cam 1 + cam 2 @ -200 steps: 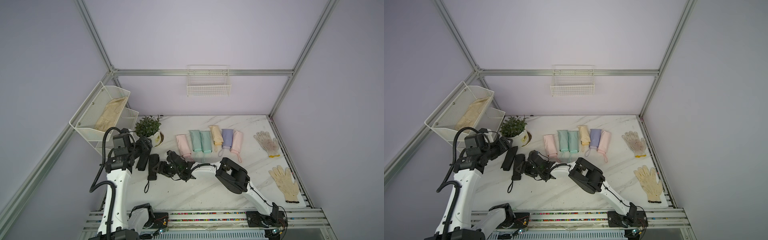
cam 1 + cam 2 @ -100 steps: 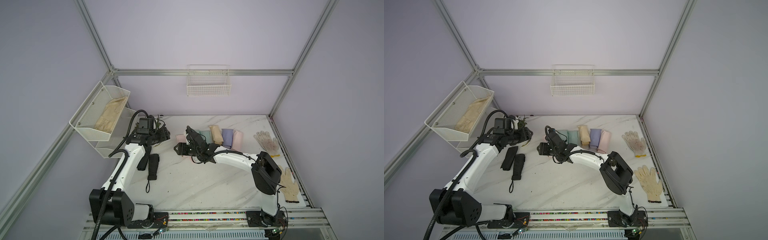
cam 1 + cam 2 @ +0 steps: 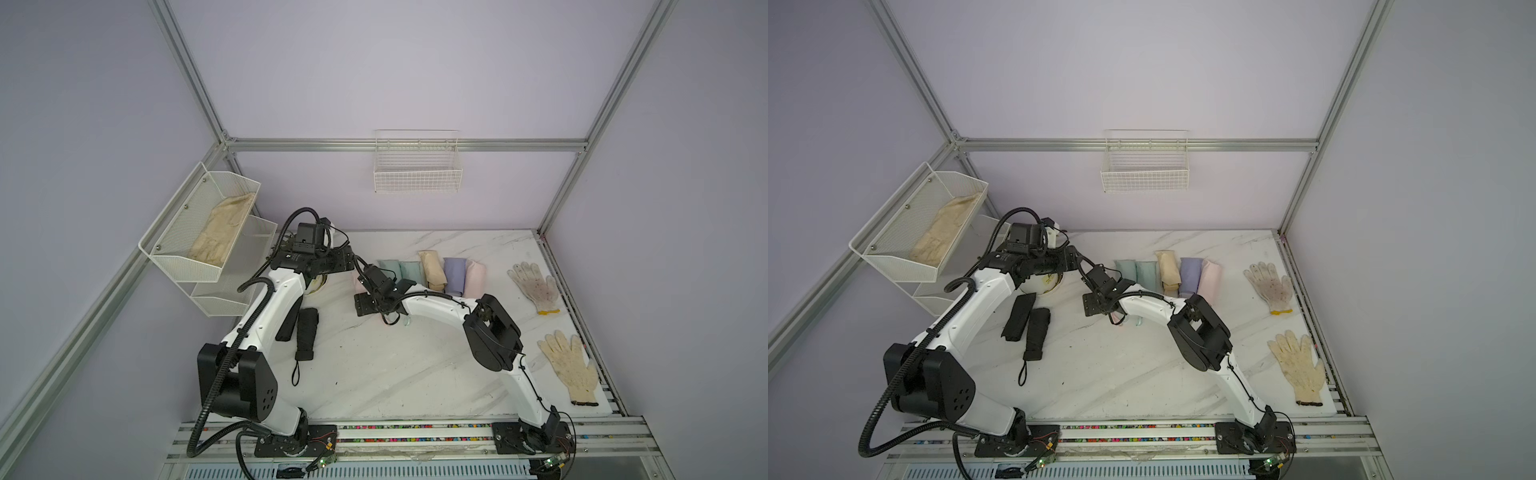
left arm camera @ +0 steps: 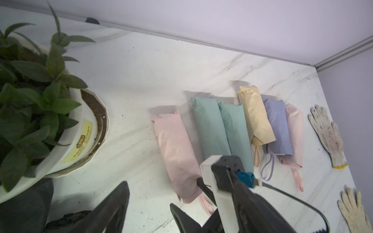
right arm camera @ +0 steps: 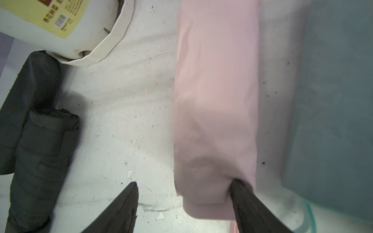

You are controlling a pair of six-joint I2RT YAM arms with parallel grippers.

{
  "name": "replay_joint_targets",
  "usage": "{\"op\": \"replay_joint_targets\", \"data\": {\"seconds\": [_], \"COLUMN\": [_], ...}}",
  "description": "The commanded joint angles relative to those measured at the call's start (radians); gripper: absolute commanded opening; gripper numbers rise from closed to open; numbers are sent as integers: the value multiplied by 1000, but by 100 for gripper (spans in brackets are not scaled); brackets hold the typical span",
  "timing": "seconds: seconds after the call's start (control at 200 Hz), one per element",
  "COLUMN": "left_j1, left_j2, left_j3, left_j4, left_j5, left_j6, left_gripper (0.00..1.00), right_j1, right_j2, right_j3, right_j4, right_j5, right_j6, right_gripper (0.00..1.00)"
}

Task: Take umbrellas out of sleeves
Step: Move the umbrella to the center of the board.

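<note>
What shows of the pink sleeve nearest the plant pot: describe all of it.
The pink sleeve is a smooth pastel fabric tube, lightly creased and bulging, so apparently still filled. It lies flat on the marble table, at the end of the pastel row nearest the plant pot, a bare gap parting it from the mint sleeve. A pink wrist loop trails from its near end. The open right pincer straddles that end's edge: one finger dents the fabric, the other stands over bare table.

- Left arm (image 3: pixel 274 307): white shells, black joint housings, small round holes in the shoulder block.
- Ribbed black conduit (image 3: pixel 194 432) loops at 7 o'clock of its base.
- Right arm (image 3: pixel 432 305): same white and black, with a thin cable alongside.
- Fingers (image 5: pixel 252 207): black, tapered.
</note>
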Motion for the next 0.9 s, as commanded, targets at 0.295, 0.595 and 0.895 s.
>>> {"op": "replay_joint_targets", "data": {"seconds": [0.295,0.595,0.895], "left_j1": [44,59,95], "left_j2": [-57,-59,-18], "left_j3": [-56,-88,-82], "left_j4": [103,69,84], "left_j5": [155,99,201], "left_j6": [-77,-114,-135], "left_gripper": [100,100,100], "right_j1": [-39,-36,14], "right_j2": [142,184,-5], "right_j3": [230,214,-112], "right_j4": [-160,-162,-19], "right_j5": [63,58,94], "right_j6": [-56,-9,41], "right_gripper": [77,71,55]}}
